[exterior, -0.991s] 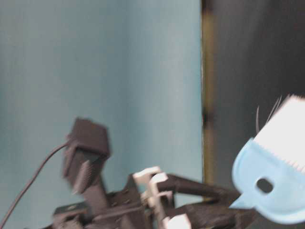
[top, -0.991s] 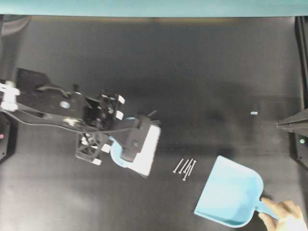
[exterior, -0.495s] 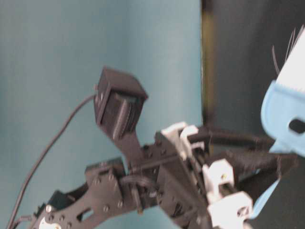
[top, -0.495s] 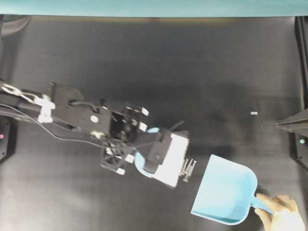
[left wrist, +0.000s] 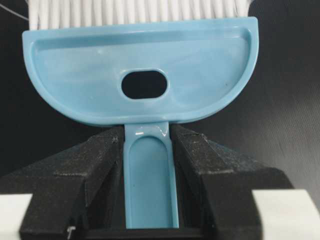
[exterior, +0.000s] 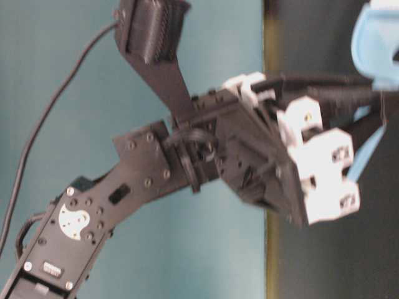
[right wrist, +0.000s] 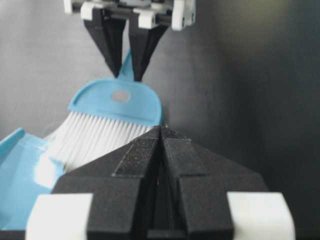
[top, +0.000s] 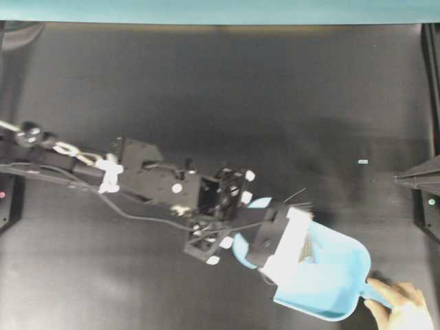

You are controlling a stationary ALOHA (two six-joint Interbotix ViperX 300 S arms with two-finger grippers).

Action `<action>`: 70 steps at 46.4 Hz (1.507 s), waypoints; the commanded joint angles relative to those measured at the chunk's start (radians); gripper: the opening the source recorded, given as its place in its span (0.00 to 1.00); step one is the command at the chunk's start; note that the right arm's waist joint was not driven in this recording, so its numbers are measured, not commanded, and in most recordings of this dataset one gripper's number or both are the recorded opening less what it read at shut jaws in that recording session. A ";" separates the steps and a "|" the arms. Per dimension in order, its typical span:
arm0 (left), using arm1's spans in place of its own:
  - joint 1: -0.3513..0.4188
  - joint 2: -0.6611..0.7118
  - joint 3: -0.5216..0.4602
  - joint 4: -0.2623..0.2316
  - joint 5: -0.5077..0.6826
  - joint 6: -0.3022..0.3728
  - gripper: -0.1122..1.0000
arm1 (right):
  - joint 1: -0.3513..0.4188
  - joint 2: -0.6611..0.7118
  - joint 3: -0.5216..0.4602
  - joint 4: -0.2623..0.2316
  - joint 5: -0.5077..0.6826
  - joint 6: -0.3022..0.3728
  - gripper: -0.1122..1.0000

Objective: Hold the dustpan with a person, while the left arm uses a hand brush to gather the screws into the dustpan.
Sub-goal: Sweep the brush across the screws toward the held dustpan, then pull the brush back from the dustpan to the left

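Now at the dustpan (top: pixel 337 285) mouth: hand brush (top: pixel 287 242) clamped by its thin handle in left gripper (left wrist: pixel 149 165), bristles over screws (top: pixel 307 249) inside; right gripper (right wrist: pixel 160 137) closed, far off.

We count one dustpan (top: pixel 330 282), one brush (top: pixel 285 240) and one hand (top: pixel 402 311). We see two claws: the left one (right wrist: pixel 128 75) and the right one (right wrist: pixel 160 131). Dark thin shapes, likely the screws (top: pixel 307 249), show in the pan by the bristles, too blurred for us to count. One small pale speck (top: pixel 363 162) lies on the desk (top: pixel 206 89).
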State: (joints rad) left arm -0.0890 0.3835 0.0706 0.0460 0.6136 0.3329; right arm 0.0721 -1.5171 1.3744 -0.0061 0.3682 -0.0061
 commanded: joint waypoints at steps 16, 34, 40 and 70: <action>-0.009 0.112 -0.193 0.002 -0.051 0.048 0.38 | 0.000 0.005 -0.006 -0.002 -0.008 -0.006 0.10; -0.015 0.051 -0.244 0.002 -0.052 0.048 0.38 | 0.000 0.005 -0.006 -0.002 -0.008 -0.005 0.10; -0.017 -0.021 -0.227 0.002 0.003 0.049 0.38 | 0.000 0.005 -0.008 -0.002 -0.008 -0.006 0.10; -0.011 -0.474 0.295 0.002 -0.163 -0.037 0.38 | 0.000 0.003 -0.006 0.000 -0.008 -0.006 0.10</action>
State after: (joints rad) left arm -0.1074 -0.0031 0.2730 0.0460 0.5507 0.3237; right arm 0.0721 -1.5186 1.3744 -0.0061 0.3682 -0.0061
